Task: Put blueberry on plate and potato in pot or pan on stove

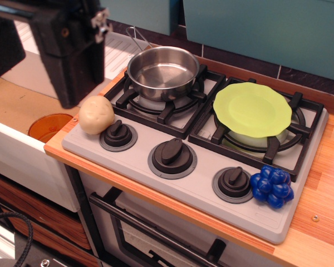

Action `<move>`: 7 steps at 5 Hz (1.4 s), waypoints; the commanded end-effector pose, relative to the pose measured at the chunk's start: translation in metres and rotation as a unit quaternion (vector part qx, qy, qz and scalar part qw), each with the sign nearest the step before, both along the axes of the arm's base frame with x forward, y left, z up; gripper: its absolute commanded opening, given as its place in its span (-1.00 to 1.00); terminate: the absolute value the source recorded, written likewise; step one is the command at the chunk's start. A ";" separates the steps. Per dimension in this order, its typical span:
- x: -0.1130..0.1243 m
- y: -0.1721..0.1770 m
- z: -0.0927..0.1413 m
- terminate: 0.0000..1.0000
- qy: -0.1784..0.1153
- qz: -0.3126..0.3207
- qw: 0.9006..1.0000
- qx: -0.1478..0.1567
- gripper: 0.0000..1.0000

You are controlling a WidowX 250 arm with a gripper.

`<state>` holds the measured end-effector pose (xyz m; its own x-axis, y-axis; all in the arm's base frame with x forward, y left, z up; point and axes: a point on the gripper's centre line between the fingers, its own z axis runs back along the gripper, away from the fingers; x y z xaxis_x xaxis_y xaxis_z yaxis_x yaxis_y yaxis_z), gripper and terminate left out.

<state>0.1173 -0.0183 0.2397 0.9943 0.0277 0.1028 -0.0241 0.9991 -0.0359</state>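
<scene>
**On the toy stove: two small things to move, one arm waiting above**

On the left front corner of the stove [156, 183], just beside the left knob [118, 135], sits the potato [96, 114]. It looks smooth, rounded and hard, so I judge it light but a little slippery; the best hold is probably across its narrow middle, with the jaws on the two long flanks, so that it does not squirt out. At the opposite end, on the right front corner and touching the right knob [234, 183], lies the blueberry [273, 185], a bunch of glossy balls joined together. It should be light and stiff too, and the bumpy surface gives the fingers some hollows to sit in (a grip around the whole bunch seems safer than on one ball).

The pot [163, 72] stands empty on the left burner, its thin wire handle pointing to the back. The plate [253, 109] rests on the right burner and is also empty, so neither part of the task is done yet.

The gripper [72, 50] hangs at the upper left, above and behind the potato, not touching it. It is dark and seen from the back, so I cannot tell if the jaws are apart or together.

The count in this single view: one potato, one blueberry bunch, one pot, one plate, two burner grates, three knobs. An orange disc [49, 127] lies lower at the left, off the stove.
</scene>
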 end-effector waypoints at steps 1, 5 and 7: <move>0.000 0.000 0.000 -1.00 0.000 0.000 1.000 0.000 1.00; 0.129 -0.117 -0.075 -1.00 -0.055 0.042 0.998 0.002 1.00; 0.147 -0.129 -0.111 -1.00 -0.084 0.033 0.996 -0.003 1.00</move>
